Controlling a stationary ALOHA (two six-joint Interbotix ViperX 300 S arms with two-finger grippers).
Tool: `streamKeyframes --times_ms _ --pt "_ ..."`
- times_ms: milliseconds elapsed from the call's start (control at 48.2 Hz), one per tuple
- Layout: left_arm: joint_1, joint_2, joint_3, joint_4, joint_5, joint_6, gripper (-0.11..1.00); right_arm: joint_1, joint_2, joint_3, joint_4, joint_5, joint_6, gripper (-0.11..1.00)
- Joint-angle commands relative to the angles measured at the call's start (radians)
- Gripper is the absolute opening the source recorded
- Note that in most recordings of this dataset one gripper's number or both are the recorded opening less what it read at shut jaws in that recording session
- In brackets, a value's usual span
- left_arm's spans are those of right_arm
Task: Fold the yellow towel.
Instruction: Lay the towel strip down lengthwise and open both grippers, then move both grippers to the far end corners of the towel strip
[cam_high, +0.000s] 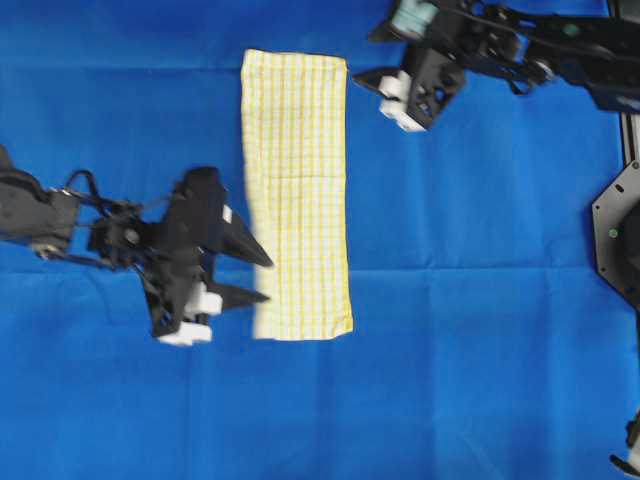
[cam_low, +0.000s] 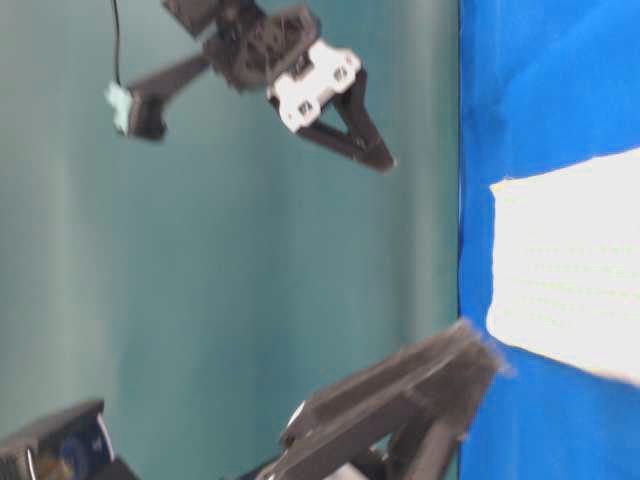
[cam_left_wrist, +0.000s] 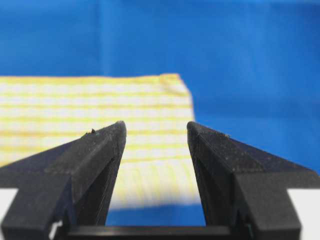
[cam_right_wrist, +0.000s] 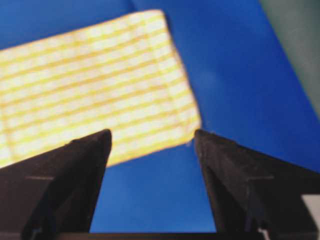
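Blue cloth (cam_high: 480, 360) covers the whole worktop, a few crease lines across it. Yellow towel (cam_high: 296, 195) lies mostly flat on the cloth as a long narrow strip, one short end near the far edge of the worktop in the overhead view, left of its middle line, the long sides running toward the near edge. Left gripper (cam_high: 262, 280) is at the towel's left long side near its lower end, jaws spread, nothing between them; wrist view shows towel (cam_left_wrist: 95, 107) beyond the tips. Right gripper (cam_high: 365, 77) sits just off the towel's upper right corner, jaws spread wide and empty, raised clear of the cloth in the table-level view (cam_low: 385, 160).
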Motion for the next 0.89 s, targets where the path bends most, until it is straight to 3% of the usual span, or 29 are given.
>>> streamKeyframes --times_ms 0,249,581,726,872 --pt "0.021 -0.054 0.026 0.003 -0.021 0.0 0.44 0.029 -0.075 0.04 0.005 -0.046 0.002 0.68" --pt "0.044 -0.127 0.115 0.003 -0.106 0.0 0.45 0.091 -0.198 0.16 0.028 -0.104 0.003 0.68" --pt "0.089 -0.135 0.129 0.005 -0.118 0.003 0.45 0.095 -0.158 0.13 0.037 -0.117 0.003 0.67" --pt "0.16 -0.132 0.129 0.003 -0.123 0.014 0.45 0.074 -0.094 0.078 0.037 -0.115 0.002 0.67" --pt "0.293 -0.089 0.123 0.003 -0.158 0.048 0.52 0.021 -0.003 0.018 0.037 -0.115 0.002 0.68"
